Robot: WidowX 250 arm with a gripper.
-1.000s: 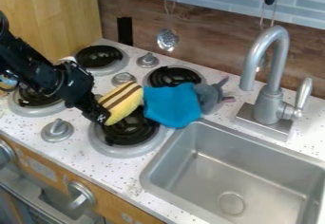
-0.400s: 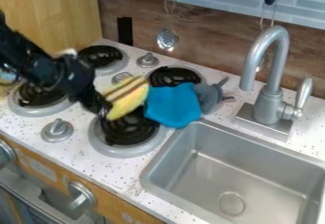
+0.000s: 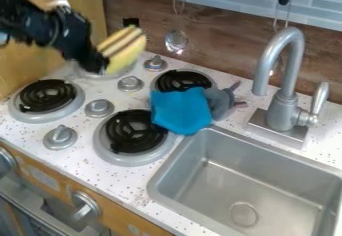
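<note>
The gripper (image 3: 100, 64), clamped on the yellow striped toy (image 3: 123, 49), has been raised leftward; the toy is held near the counter's (image 3: 87, 162) back left corner, clear of the blue cloth (image 3: 179, 111), which is left undisturbed.

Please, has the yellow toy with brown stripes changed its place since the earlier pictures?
Yes. The yellow toy, in the pincer, has moved up and to the left in the view, away from the blue cloth.
</note>
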